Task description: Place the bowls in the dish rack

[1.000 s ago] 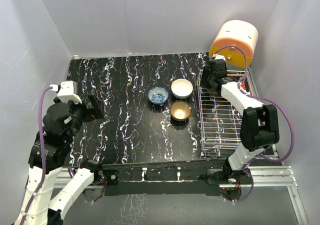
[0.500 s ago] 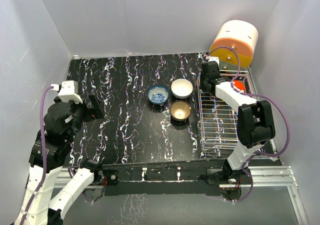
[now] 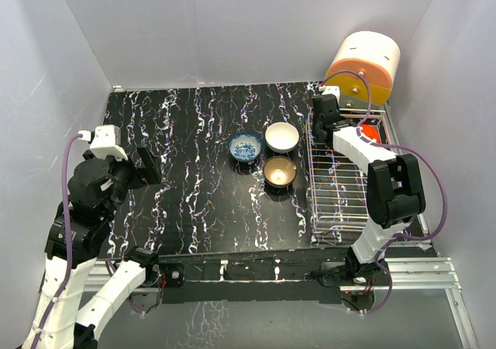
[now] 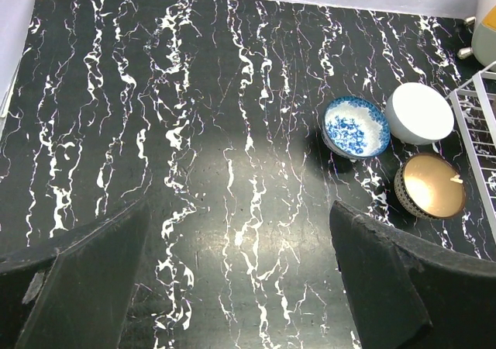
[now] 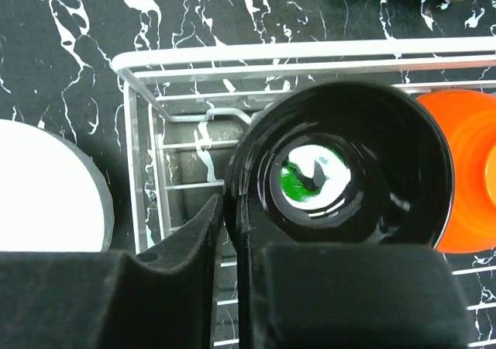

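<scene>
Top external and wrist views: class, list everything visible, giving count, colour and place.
blue-and-white bowl: 1, on table, left of rack
white bowl: 1, beside it, nearer rack
gold-inside bowl: 1, dark outside, just nearer the arms
black bowl: 1, in rack's far end
red-orange bowl: 1, in rack, beside black bowl
dish rack: 1, silver wire, table's right side
drum box: 1, orange-and-cream, beyond rack
table: 1, black, white veins
left gripper: black, open, above table
right gripper: black, shut on black bowl's rim

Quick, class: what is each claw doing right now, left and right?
Left claw: open, holding nothing.
Right claw: closed on the rim of the black bowl, at the dish rack.
</scene>
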Available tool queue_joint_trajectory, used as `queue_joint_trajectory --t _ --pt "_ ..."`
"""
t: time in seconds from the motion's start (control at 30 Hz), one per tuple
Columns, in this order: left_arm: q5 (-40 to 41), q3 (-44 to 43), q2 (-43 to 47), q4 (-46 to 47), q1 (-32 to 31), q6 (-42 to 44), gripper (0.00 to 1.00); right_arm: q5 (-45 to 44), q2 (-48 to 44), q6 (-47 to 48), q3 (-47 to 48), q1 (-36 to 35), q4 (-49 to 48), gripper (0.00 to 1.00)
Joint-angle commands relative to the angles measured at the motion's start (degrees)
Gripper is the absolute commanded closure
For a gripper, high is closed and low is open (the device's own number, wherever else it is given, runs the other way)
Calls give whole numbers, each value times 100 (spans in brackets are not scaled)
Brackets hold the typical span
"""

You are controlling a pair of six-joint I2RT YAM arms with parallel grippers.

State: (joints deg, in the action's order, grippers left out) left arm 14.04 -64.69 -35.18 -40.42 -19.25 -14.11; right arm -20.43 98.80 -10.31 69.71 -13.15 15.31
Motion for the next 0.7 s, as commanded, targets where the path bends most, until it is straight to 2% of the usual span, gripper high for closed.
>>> queue_joint_trajectory --t 0.0,0.13,0.23,0.47,0.67 --pt "70 9 42 -23 -18 53 3 -33 -42 48 -26 -3 -347 92" --pt "60 -15 40 -43 -19 49 3 399 -607 -139 -429 -4 -766 92" --pt "41 -37 28 -44 -16 40 3 964 -1372 -428 -843 11 -1262 92" --pt "-13 -99 45 -66 -19 -20 3 1849 -2516 -1625 -1806 92 -2283 92" --pt "-7 -163 64 -125 -11 -22 3 2670 -2997 -3032 -2953 810 -3651 92"
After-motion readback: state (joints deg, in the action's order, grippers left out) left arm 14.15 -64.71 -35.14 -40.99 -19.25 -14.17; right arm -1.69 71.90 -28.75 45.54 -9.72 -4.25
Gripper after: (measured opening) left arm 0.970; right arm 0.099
